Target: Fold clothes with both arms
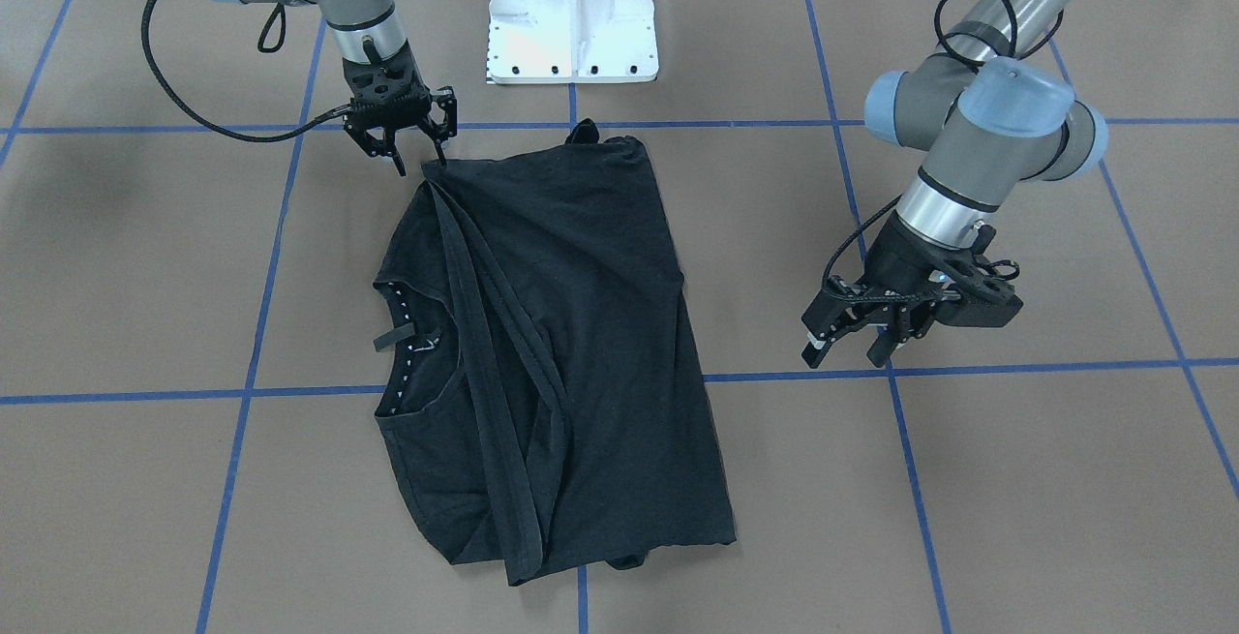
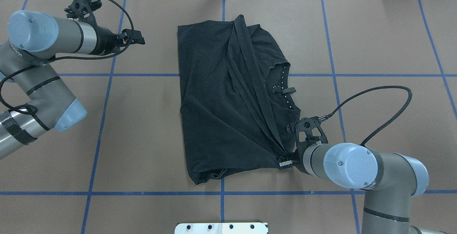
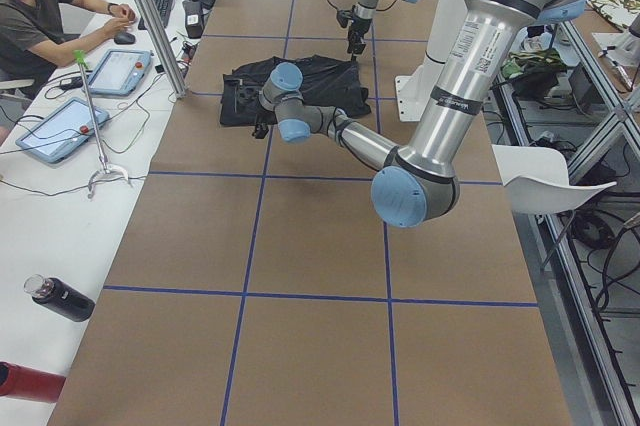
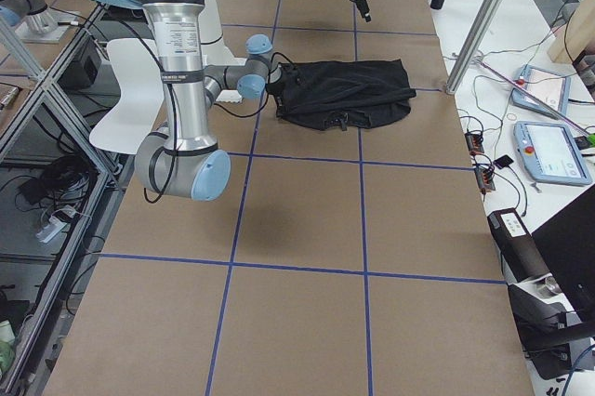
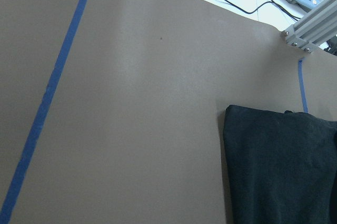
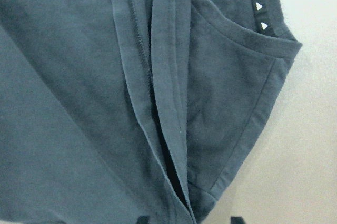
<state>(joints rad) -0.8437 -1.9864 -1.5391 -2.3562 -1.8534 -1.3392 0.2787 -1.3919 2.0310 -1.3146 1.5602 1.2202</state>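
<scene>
Overhead exterior: brown table [image 2: 142, 127] crossed by blue tape lines.

Left arm [image 2: 46, 41] comes in over the table's left side, its forearm pointing towards the shirt. Right arm [image 2: 357, 166] reaches in from the near right, wrist angled at the garment's near corner.

Black T-shirt [image 2: 214, 94] lies flat at table centre, straddling the middle tape line. It is part folded. One side is turned over the body, and hem bands run on a diagonal from the far edge to the near right corner. Neck opening [image 2: 284, 87] faces the robot's right, with a row of small white triangles along the inner collar tape [image 6: 258, 6].

White base plate [image 1: 573, 24] sits at the robot's edge of the table, just short of the shirt.

Left gripper [image 1: 845, 358]: fingers spread apart, nothing between them, well clear of the shirt on its left side.

Right gripper [image 1: 422, 166]: fingers parted, tips right at the shirt's corner. In the right wrist view that corner of cloth sits in the gap between the two tips, not pinched.
</scene>
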